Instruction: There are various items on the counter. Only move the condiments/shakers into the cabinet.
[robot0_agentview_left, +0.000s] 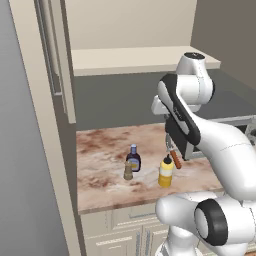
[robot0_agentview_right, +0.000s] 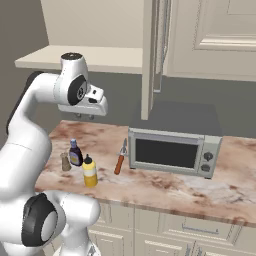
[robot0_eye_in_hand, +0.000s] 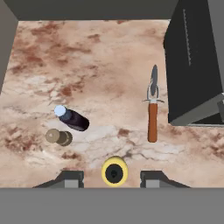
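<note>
On the marbled counter (robot0_agentview_left: 100, 160) (robot0_agentview_right: 165, 187) (robot0_eye_in_hand: 100, 57) stand a yellow squeeze bottle (robot0_agentview_left: 166, 172) (robot0_agentview_right: 90, 172) (robot0_eye_in_hand: 114, 171), a short tan pepper shaker (robot0_agentview_left: 128, 171) (robot0_agentview_right: 65, 162) (robot0_eye_in_hand: 58, 137) and a dark bottle with a blue cap (robot0_agentview_left: 133, 159) (robot0_agentview_right: 75, 153) (robot0_eye_in_hand: 72, 118). My gripper (robot0_agentview_right: 85, 116) (robot0_eye_in_hand: 111, 178) hangs high above them, pointing down over the yellow bottle. Its fingers are apart and hold nothing. The cabinet shelf (robot0_agentview_left: 140, 57) (robot0_agentview_right: 90, 57) lies behind and above the counter, open to the front.
A thin orange-handled tool (robot0_agentview_left: 176, 160) (robot0_agentview_right: 120, 159) (robot0_eye_in_hand: 152, 118) lies right of the bottles. A microwave (robot0_agentview_right: 172, 150) (robot0_eye_in_hand: 197, 65) stands just beyond it. A tall beige side panel (robot0_agentview_left: 60, 60) (robot0_agentview_right: 147, 60) borders the cabinet.
</note>
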